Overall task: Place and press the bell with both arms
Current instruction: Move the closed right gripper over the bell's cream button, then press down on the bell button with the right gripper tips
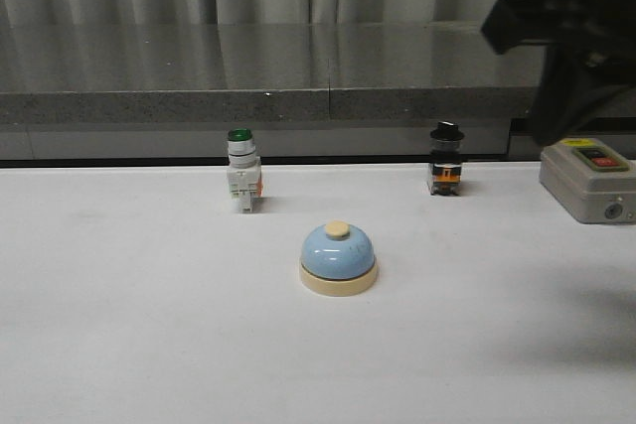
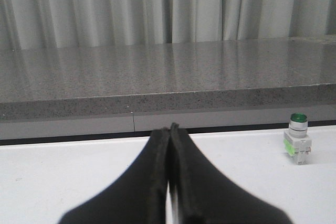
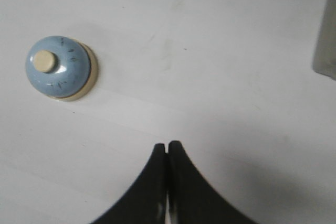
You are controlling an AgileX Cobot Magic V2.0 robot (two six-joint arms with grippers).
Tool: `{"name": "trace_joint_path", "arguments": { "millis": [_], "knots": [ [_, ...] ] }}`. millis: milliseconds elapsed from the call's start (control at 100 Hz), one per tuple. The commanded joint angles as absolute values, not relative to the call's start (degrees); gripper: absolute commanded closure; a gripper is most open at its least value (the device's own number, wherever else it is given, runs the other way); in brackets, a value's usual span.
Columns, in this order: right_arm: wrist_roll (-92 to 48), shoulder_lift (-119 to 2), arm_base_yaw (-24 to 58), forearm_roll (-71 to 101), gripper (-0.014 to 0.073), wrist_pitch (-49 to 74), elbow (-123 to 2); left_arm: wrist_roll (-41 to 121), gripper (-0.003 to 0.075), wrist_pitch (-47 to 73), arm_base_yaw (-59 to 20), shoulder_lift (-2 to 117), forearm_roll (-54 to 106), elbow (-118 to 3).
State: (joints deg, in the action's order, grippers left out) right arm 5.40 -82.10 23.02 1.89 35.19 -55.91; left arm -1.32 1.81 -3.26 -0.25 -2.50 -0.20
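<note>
The light-blue bell (image 1: 338,256) with its cream base and cream knob stands upright on the white table, near the middle. It also shows in the right wrist view (image 3: 59,68), well apart from my right gripper (image 3: 167,145), which is shut and empty above the table. In the front view the right arm (image 1: 576,37) hangs high at the upper right, its fingers not distinguishable. My left gripper (image 2: 170,127) is shut and empty, well above the table; the bell is out of its view. The left arm does not show in the front view.
A green-capped white push-button switch (image 1: 242,170) stands behind the bell to the left and shows in the left wrist view (image 2: 297,139). A black-capped switch (image 1: 445,160) stands back right. A grey box with buttons (image 1: 590,179) sits at the right edge. A grey stone ledge (image 1: 298,76) runs behind the table.
</note>
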Motion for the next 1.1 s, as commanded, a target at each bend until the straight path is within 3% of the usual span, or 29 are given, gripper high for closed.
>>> {"name": "trace_joint_path", "arguments": {
  "millis": [0, 480, 1090],
  "knots": [
    [4.96, -84.20, 25.28, 2.22, 0.0658, 32.31, -60.59, -1.77, 0.0741, -3.00, -3.15, -2.07, -2.02, 3.01],
    [4.96, -101.41, 35.35, 2.22, 0.0658, 32.67, -74.65, -1.77, 0.0741, -3.00, -3.15, -2.07, -2.02, 3.01],
    [4.96, -104.08, 35.98, 0.86, 0.0658, 33.57, -76.69, -1.77, 0.0741, -3.00, -3.15, -2.07, -2.02, 3.01]
  ]
}}
